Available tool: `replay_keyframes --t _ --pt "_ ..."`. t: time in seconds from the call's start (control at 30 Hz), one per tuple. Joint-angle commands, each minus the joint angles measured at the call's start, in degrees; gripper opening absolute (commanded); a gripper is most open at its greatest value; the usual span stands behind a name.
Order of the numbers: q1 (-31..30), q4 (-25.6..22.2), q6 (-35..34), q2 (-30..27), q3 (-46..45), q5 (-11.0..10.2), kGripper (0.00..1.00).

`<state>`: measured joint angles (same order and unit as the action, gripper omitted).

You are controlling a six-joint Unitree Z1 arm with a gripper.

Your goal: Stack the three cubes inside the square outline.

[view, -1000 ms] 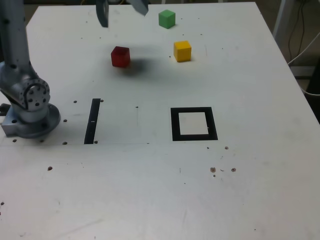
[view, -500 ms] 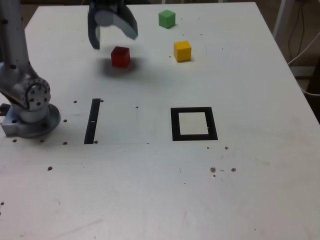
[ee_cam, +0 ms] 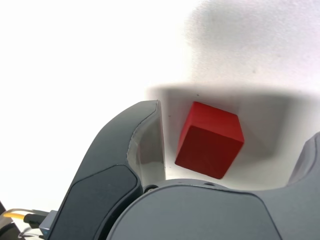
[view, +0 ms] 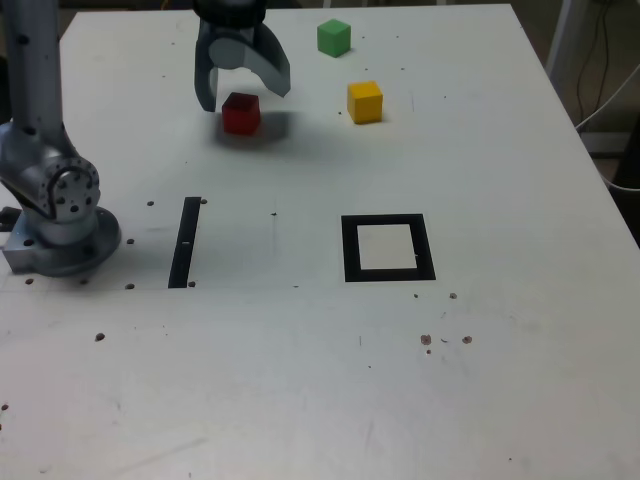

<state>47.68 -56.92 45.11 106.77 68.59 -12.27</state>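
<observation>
The red cube (view: 241, 113) sits on the white table toward the back. My gripper (view: 246, 95) hangs just over it, open, one finger on either side and neither touching. The wrist view shows the red cube (ee_cam: 210, 140) between the two dark fingers (ee_cam: 130, 150) with a gap beside it. The yellow cube (view: 365, 101) rests to the exterior view's right of the red one, and the green cube (view: 334, 37) lies farther back near the table's rear edge. The square outline (view: 388, 248), black with a white centre, lies nearer the front and holds nothing.
The arm's grey base (view: 55, 215) stands at the exterior view's left. A thin black strip (view: 185, 241) lies flat beside it. Cables (view: 610, 90) hang off the table's right edge. Small dark holes dot the tabletop.
The gripper has come down from the table's back edge toward the front, ending astride the red cube. The cubes have not moved.
</observation>
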Motion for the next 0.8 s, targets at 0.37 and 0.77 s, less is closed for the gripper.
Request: replay_keyframes --t 0.37,0.77 --pt "-1.2 -0.1 -0.3 -0.3 -1.3 1.4 0.82" --pt "-1.8 2.2 -0.5 -0.9 -2.5 3.8 0.77"
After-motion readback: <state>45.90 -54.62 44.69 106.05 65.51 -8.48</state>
